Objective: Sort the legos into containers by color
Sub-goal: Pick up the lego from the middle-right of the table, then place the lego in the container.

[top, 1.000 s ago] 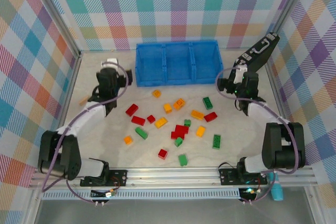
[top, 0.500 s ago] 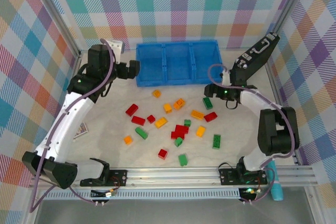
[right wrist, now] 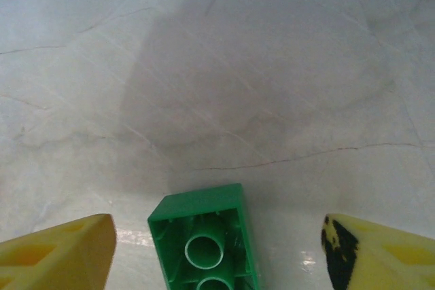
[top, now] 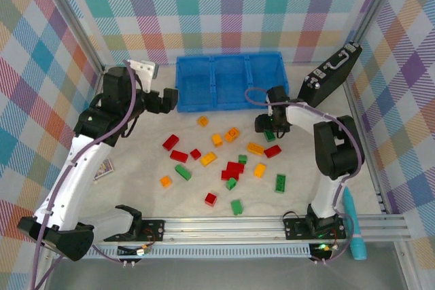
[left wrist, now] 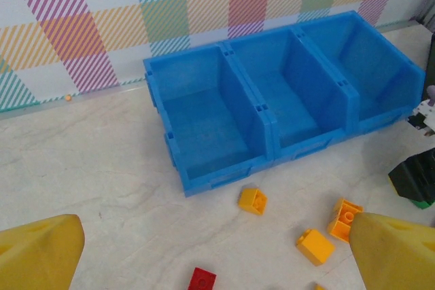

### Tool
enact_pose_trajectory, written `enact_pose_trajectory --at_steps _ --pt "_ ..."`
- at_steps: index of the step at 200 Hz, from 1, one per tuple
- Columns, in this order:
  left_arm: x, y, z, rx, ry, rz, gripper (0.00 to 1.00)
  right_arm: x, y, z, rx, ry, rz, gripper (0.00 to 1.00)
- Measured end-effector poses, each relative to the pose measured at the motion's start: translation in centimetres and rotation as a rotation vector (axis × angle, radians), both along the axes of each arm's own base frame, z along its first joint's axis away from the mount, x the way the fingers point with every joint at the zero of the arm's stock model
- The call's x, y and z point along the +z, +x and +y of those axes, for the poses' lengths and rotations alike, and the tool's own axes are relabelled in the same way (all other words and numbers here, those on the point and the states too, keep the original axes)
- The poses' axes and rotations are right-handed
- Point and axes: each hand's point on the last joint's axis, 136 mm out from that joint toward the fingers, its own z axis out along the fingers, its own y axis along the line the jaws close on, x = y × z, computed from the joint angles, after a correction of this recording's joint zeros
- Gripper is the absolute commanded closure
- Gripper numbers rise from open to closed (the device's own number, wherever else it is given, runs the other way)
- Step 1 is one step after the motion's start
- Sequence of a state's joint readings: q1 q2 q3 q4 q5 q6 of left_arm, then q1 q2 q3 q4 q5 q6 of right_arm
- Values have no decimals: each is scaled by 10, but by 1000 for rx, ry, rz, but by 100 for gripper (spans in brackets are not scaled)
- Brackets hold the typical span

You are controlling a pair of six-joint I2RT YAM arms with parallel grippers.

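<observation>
Right wrist: right end effector [right wrist: 217, 252] has dropped, wide open, astride a green lego [right wrist: 204, 242] lying underside-up on the counter [right wrist: 272, 66]; no grip yet. Meanwhile left end effector [left wrist: 216, 257], open and empty, has swung toward the bin [left wrist: 211, 171]. First pick looks imminent.

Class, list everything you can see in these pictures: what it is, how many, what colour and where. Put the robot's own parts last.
Blue bin: one, blue, three empty compartments, far side of the table.
Red legos: about seven, red, loose on the table before the bin.
Green legos: six, green, scattered among the others.
Orange-yellow legos: seven, orange-yellow, scattered likewise.
Black case: one, black, far right, against the wall.
Teal tube-like object: one, teal, near right, outside the rail.
Left gripper: one, yellow fingertips, open, by the bin's left end.
Right gripper: one, yellow fingertips, open, straddling the green brick nearest the bin.
</observation>
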State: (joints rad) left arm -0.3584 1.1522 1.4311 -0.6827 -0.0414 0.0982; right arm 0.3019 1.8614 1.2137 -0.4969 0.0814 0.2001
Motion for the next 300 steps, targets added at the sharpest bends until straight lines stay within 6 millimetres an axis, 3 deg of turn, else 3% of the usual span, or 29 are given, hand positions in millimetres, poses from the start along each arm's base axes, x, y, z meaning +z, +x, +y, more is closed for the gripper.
enact_pose_trajectory --at_steps 78,130,201,218,242,300 --pt "-6 -1 1 -8 25 4 0 -15 -12 -11 -6 -69 91 67" --pt "-6 1 4 7 44 -2 0 2 -6 -10 15 -82 89 72" --pt "-5 0 10 24 79 2 0 99 79 -3 38 -101 -211 72" --pt "-2 0 10 24 81 8 0 114 103 -4 23 -102 -287 73" --pt "5 1 11 29 82 3 0 111 128 -10 3 -112 -329 73" --pt "3 0 11 27 89 14 0 70 169 -18 -30 -128 -325 72"
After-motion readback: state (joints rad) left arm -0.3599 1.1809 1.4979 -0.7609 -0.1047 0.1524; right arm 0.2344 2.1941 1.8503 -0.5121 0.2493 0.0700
